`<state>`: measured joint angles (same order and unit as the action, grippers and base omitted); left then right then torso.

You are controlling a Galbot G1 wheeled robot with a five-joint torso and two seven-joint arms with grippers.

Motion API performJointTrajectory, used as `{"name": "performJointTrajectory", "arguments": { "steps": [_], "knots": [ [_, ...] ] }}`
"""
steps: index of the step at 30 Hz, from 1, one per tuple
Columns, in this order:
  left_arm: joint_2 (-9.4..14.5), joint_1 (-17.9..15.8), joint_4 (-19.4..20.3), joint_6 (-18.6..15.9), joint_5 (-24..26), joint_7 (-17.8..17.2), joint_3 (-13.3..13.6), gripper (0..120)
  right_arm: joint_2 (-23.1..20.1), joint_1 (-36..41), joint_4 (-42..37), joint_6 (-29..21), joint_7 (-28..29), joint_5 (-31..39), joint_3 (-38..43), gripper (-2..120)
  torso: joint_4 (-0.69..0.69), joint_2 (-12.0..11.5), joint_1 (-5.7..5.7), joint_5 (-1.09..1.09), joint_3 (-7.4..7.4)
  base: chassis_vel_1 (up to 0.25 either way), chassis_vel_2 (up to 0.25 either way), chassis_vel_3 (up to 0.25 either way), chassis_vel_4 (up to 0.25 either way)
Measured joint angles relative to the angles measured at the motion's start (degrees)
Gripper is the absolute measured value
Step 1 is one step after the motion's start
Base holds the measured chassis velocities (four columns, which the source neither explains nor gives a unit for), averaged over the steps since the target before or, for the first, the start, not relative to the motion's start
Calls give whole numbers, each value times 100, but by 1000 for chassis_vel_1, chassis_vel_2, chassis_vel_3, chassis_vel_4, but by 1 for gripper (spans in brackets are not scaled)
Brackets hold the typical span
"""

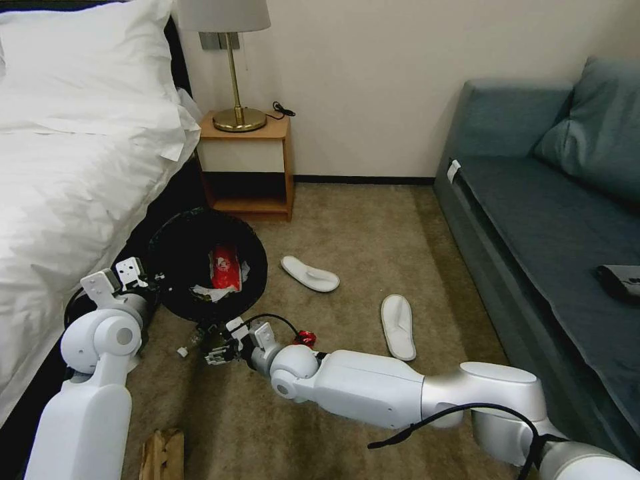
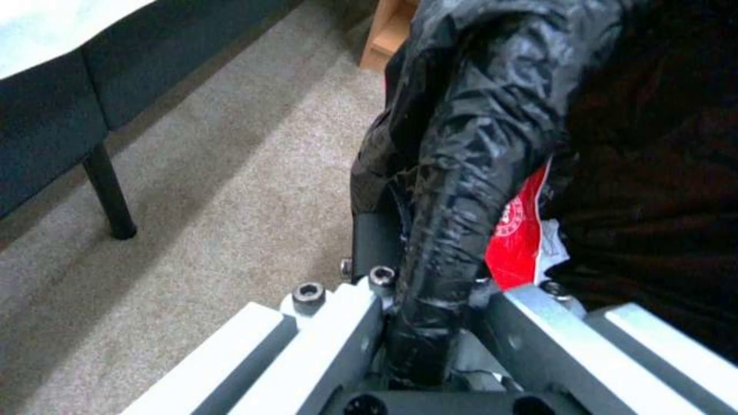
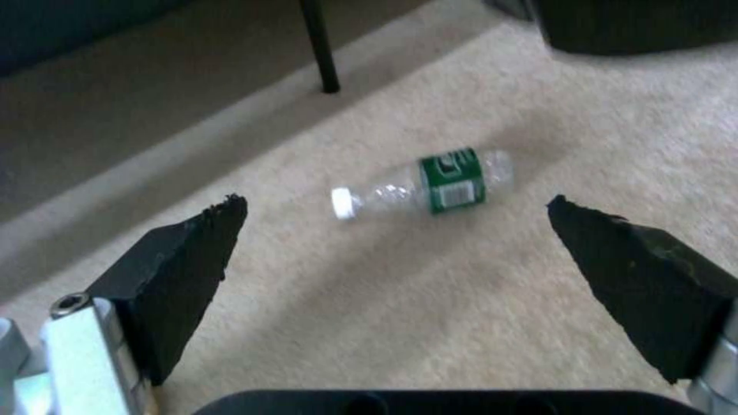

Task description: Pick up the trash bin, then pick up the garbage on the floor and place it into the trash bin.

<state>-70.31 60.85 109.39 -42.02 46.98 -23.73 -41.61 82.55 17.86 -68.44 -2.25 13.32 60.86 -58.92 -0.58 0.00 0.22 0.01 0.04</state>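
- Clear plastic with a green label: the small bottle [image 3: 426, 185] lay on its side on the tan carpet [image 1: 373, 253], just beyond the tips of the right gripper [image 3: 396, 227], roughly centred in the gap between them.
- Its long axis ran across that gap, white cap toward one finger and base toward the other, so I judged the fingers would close along its length unless the wrist turned first.
- The right gripper [image 1: 223, 347] stood wide apart and held nothing. Its black pads [image 3: 188, 259] sat well clear of the bottle on either side.
- The right arm was stretched low over the floor and across the robot's front, wrist close to the carpet. It was the free arm and the one nearer the bottle.
- The left gripper [image 2: 430, 323] was clamped on the rim of the trash bin [image 1: 207, 263], pinching the crinkled black bag [image 2: 477, 144] between its fingers.
- The bin sat beside the bed [image 1: 73, 167], its mouth toward the robot, just beyond the bottle. Inside were a red wrapper [image 1: 225, 267] and some white tissue [image 1: 207, 291].
- Litter remained on the floor: a crushed red can [image 1: 305, 338] just by the right wrist, and two white slippers [image 1: 310, 274] farther out toward the sofa [image 1: 533, 220].
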Motion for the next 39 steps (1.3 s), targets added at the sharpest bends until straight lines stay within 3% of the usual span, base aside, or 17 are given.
{"name": "performJointTrajectory", "arguments": {
  "steps": [9,17,39],
  "knots": [
    [7,-6,-4,47,18,6,-36,0,-175,295,955,-19,2,-242,358,100,-1,0,0,-1,0,0,0,0,0],
    [-2,-42,-28,84,25,11,-38,0,-356,543,1146,-4,48,-323,510,100,-1,0,0,-1,0,0,0,0,0],
    [11,-21,-35,124,11,19,-58,0,-310,759,1786,33,116,-368,966,100,-1,0,0,-1,0,0,0,0,0]
  ]
}}
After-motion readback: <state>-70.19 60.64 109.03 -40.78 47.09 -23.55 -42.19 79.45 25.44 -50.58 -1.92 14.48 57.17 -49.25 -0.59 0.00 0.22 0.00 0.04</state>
